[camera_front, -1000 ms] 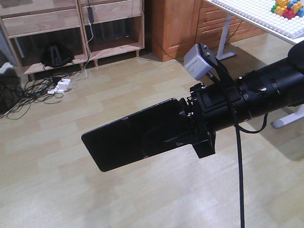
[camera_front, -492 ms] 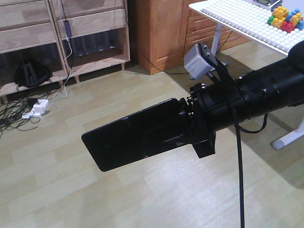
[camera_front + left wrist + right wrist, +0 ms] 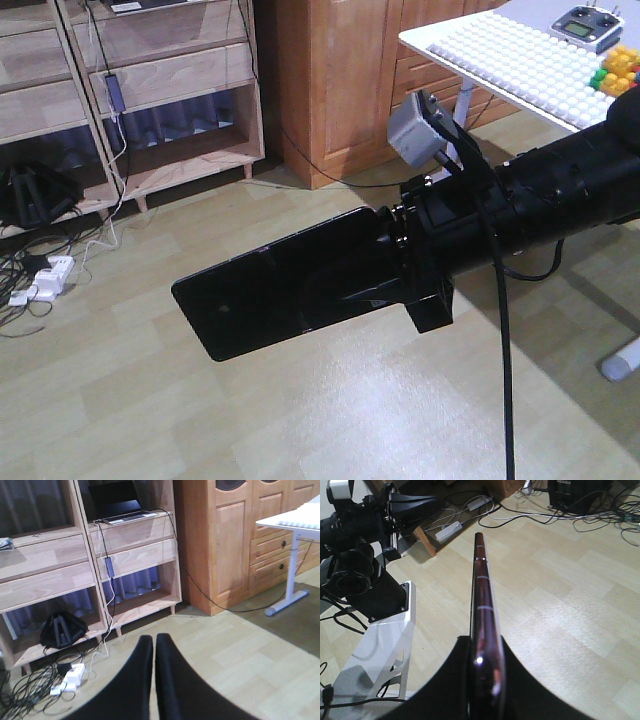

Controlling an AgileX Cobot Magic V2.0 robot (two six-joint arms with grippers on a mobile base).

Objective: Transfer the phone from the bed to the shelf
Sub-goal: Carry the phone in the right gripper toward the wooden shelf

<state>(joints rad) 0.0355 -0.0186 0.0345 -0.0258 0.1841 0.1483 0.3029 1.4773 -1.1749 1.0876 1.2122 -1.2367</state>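
A thin glossy black phone [image 3: 270,295] hangs over the wooden floor, held on edge by one end in my right gripper [image 3: 385,285], which is shut on it. In the right wrist view the phone [image 3: 481,580] shows edge-on with a pinkish rim, clamped between the jaws of the right gripper [image 3: 482,650]. My left gripper [image 3: 153,642] is shut with nothing in it and faces the pale wood shelf [image 3: 50,580]. That shelf [image 3: 170,75] stands at the back left in the front view. The bed is out of view.
A laptop [image 3: 117,502] sits on an upper shelf board. A black bag [image 3: 62,630] lies in the bottom compartment, with a power strip [image 3: 70,677] and tangled cables in front. An orange-brown cabinet [image 3: 225,540] stands to the right, then a white table [image 3: 520,60] with toy bricks [image 3: 620,70].
The room behind has slid left and down in the front view, and the shelf and cabinet look nearer. The phone stays clamped in the right gripper in the same pose.
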